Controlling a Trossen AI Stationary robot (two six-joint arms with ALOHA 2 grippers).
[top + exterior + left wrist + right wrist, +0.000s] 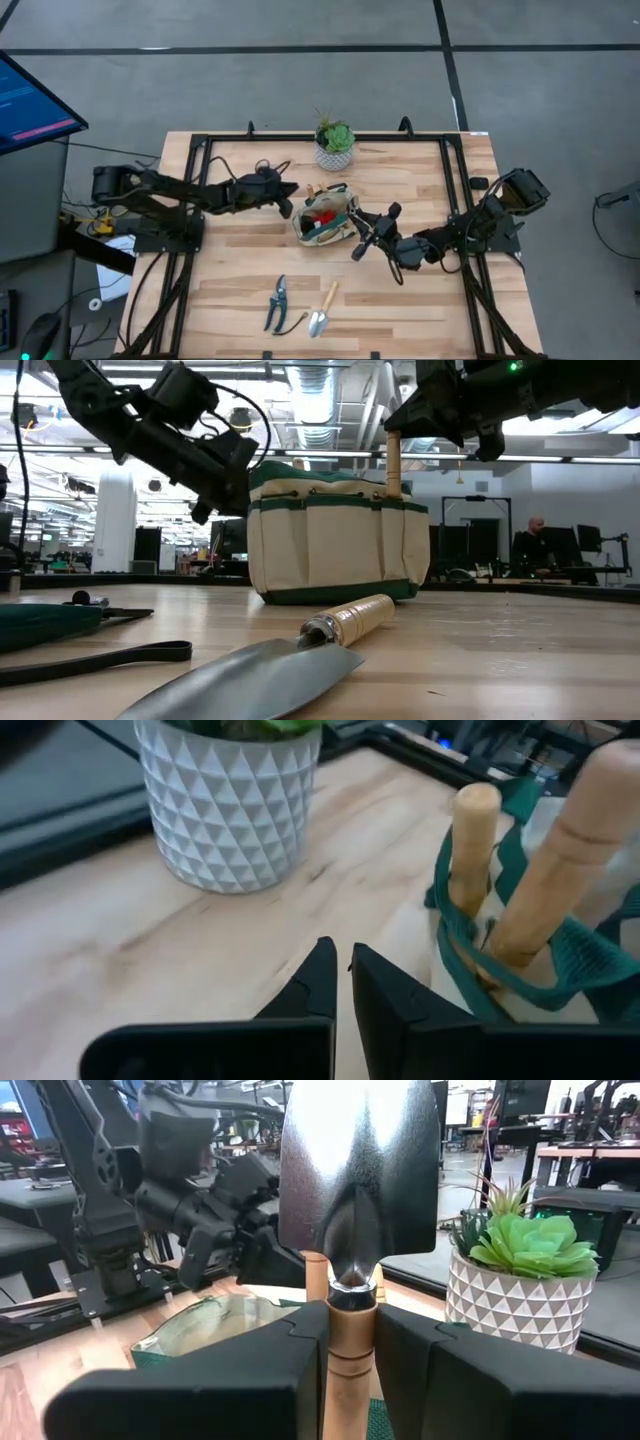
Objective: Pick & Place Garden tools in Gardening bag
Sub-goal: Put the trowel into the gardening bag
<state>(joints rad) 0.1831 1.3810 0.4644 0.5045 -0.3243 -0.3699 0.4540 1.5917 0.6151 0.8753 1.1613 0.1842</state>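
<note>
Beige bag (325, 222) upright mid-table, handles protruding; shears (276, 302), trowel (322, 312) lying nearby.

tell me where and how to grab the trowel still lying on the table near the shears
Grip the trowel by its light wooden handle, coming straight down from above. It lies flat on the table, blade toward the near edge, handle angled toward the bag. The handle is round, narrow and clear of the shears, so fingers can close across it.
</note>
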